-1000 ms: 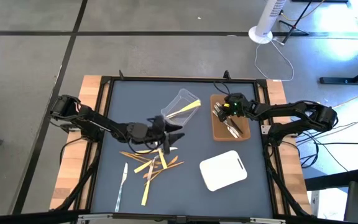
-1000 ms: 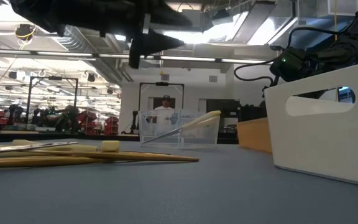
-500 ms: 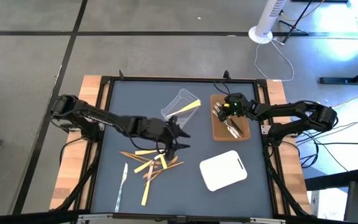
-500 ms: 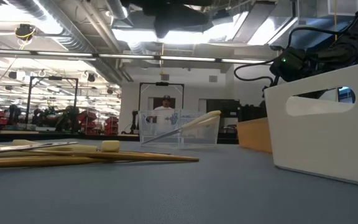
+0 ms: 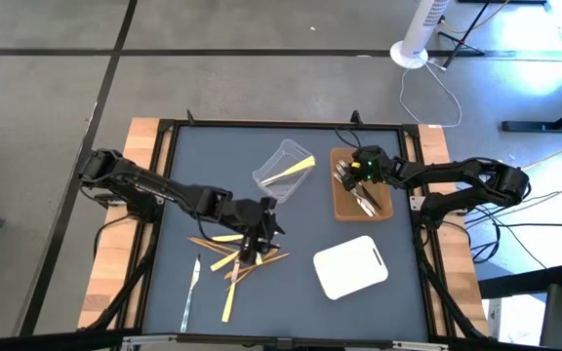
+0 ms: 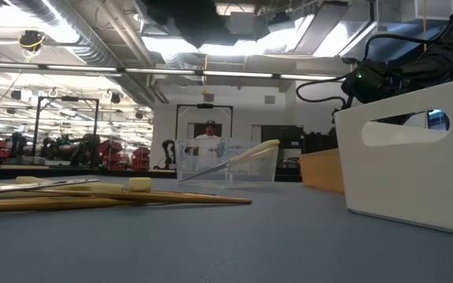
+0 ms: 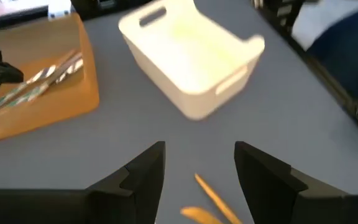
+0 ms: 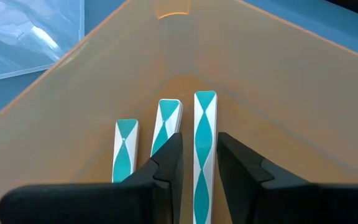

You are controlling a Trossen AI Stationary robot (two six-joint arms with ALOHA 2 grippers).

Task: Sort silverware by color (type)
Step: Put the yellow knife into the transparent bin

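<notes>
With its fingers spread partway, the left gripper (image 5: 253, 240) hangs over the loose silverware pile (image 5: 234, 261) near the table's front edge and should drop squarely onto one orange-brown piece, while the right gripper (image 5: 356, 174), fingers narrowly parted around a silver piece (image 8: 204, 146), waits in the brown tray (image 5: 343, 207).

2 claws (image 5: 258, 237) (image 5: 351, 174); 3 containers: clear tub (image 5: 279, 162), brown tray (image 5: 343, 206), white tray (image 5: 351, 266).

Left claw (image 5: 255, 246) hides part of the silverware pile (image 5: 234, 261) beneath it.
</notes>
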